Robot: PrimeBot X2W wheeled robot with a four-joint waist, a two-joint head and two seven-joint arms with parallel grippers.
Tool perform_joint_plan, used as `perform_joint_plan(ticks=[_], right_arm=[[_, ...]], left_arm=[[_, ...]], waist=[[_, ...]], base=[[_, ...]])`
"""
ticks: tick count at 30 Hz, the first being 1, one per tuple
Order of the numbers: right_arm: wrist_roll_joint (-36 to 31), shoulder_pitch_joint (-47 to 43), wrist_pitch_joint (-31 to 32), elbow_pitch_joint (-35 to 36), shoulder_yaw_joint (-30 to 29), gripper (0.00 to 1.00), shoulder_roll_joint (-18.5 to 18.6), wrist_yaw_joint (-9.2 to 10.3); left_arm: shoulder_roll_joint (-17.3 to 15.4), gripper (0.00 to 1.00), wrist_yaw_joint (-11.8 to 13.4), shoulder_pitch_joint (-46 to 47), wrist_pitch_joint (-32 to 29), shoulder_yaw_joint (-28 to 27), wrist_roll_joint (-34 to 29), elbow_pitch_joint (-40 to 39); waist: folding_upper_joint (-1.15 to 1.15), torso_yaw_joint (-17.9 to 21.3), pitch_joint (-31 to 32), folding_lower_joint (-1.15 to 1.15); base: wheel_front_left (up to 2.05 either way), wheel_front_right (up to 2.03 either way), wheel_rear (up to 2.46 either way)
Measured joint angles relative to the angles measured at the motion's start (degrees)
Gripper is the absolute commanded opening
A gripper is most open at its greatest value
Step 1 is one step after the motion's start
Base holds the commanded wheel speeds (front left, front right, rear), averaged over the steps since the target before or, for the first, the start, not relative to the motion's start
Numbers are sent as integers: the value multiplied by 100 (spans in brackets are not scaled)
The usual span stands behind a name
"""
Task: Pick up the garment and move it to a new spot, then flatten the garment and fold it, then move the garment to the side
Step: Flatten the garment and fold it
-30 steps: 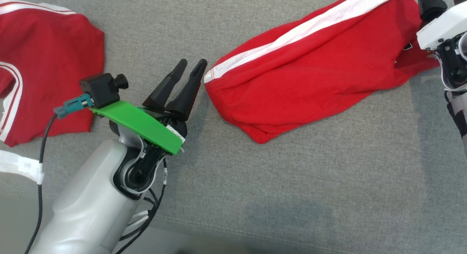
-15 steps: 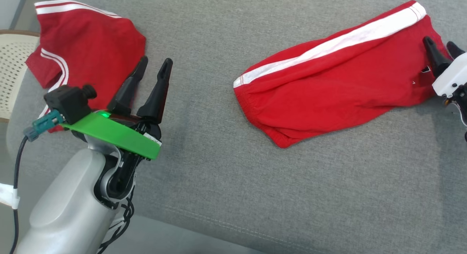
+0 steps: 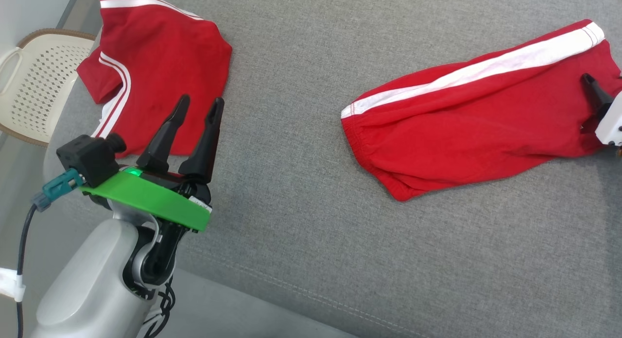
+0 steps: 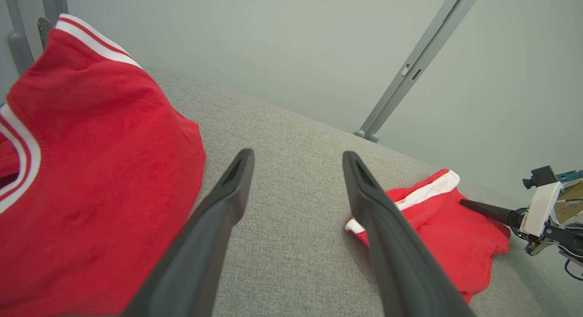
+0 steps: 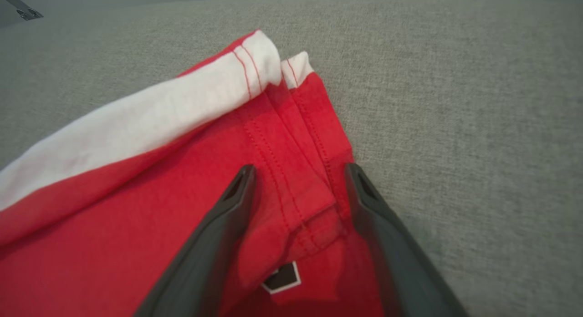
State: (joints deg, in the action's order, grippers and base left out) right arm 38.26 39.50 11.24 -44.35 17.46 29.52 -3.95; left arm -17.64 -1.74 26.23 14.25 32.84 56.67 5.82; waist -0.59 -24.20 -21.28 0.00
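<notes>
Swinging left gripper point(image 3: 201, 101) from shorts point(image 3: 466, 119) to shirt point(image 3: 165, 51) | jaws apart

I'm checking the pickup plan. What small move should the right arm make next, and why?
Probably lower the right gripper and close it on the hem of the shorts: its jaws stand open to either side of the hem's folded corner, holding nothing. The left gripper hangs open near the shirt, far from the shorts, so it cannot help now.

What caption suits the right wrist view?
Open right gripper poised over the hem of the red shorts on grey upholstery.
</notes>
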Motion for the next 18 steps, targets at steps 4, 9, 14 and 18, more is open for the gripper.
perform_joint_plan(ticks=[4,9,14,18], right_arm=[[-103,69,107,7,80,100,137,12],[-258,113,201,10,147,100,223,64],[-230,118,322,7,118,100,269,104],[-47,154,390,-13,47,0,164,102]], left_arm=[[-10,100,24,-138,1,-115,0,-90],[-2,100,33,-193,1,-137,0,-212],[13,100,52,-254,2,-166,0,-310],[3,100,82,-278,2,-200,-62,-350]], waist=[[0,-15,-17,0],[0,-20,-48,0],[0,-36,-129,0],[0,-41,-176,0]], base=[[0,0,0],[0,0,0],[0,0,0],[0,0,0]])
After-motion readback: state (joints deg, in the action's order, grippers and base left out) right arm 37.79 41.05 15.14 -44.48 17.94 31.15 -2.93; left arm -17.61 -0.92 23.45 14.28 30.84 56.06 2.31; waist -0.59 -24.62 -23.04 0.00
